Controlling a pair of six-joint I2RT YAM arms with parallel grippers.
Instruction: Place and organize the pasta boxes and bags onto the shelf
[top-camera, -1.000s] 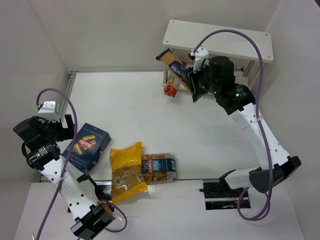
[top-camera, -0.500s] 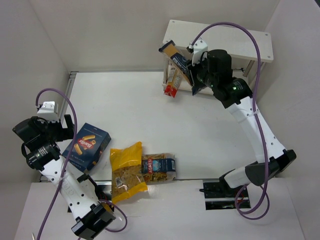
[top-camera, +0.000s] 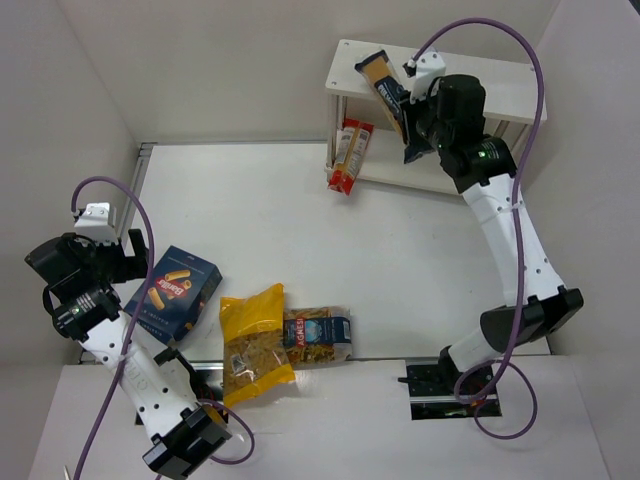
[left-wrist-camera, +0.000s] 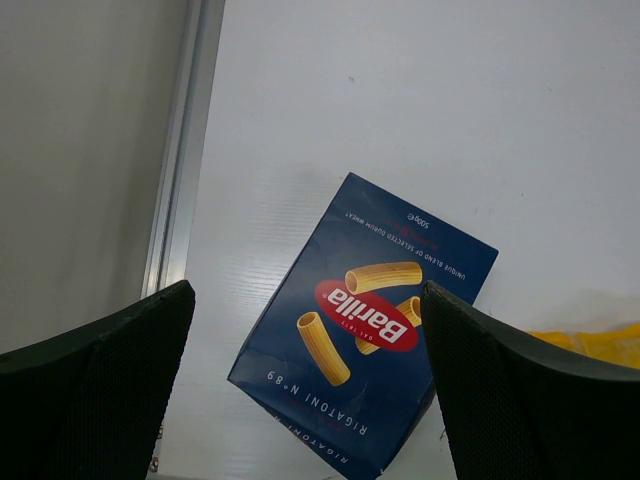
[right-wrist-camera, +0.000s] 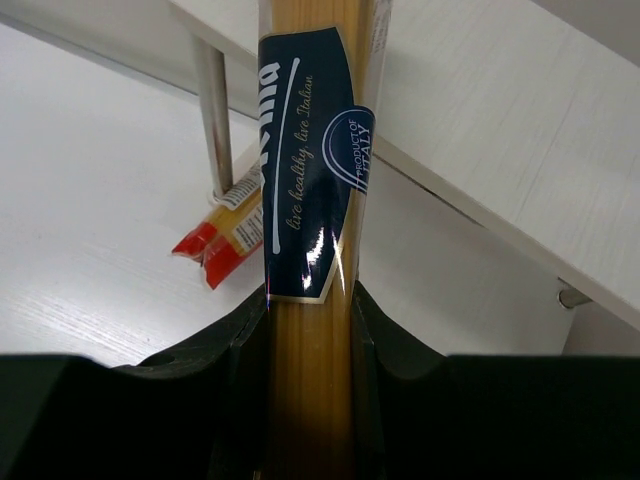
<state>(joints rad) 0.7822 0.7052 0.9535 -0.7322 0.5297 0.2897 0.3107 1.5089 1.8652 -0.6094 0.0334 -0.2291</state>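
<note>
My right gripper (top-camera: 412, 120) is shut on the long spaghetti pack with a dark blue label (top-camera: 388, 92) and holds it above the top tier of the white shelf (top-camera: 500, 85); the wrist view shows the pack (right-wrist-camera: 310, 200) clamped between both fingers. The red-and-white narrow pack (top-camera: 350, 155) lies on the lower tier, its end poking out (right-wrist-camera: 225, 232). My left gripper (top-camera: 120, 250) is open above the dark blue box with red logo (top-camera: 175, 293), which lies flat (left-wrist-camera: 365, 325). The yellow bag (top-camera: 255, 342) and the clear blue-labelled bag (top-camera: 315, 335) lie near the front edge.
White walls enclose the table on the left, back and right. A metal rail (left-wrist-camera: 180, 150) runs along the left wall. The shelf's silver leg (right-wrist-camera: 212, 115) stands just left of the held pack.
My right gripper has lifted the spaghetti pack slightly up and to the right, and toward the back over the shelf's top. The left arm has not moved.
</note>
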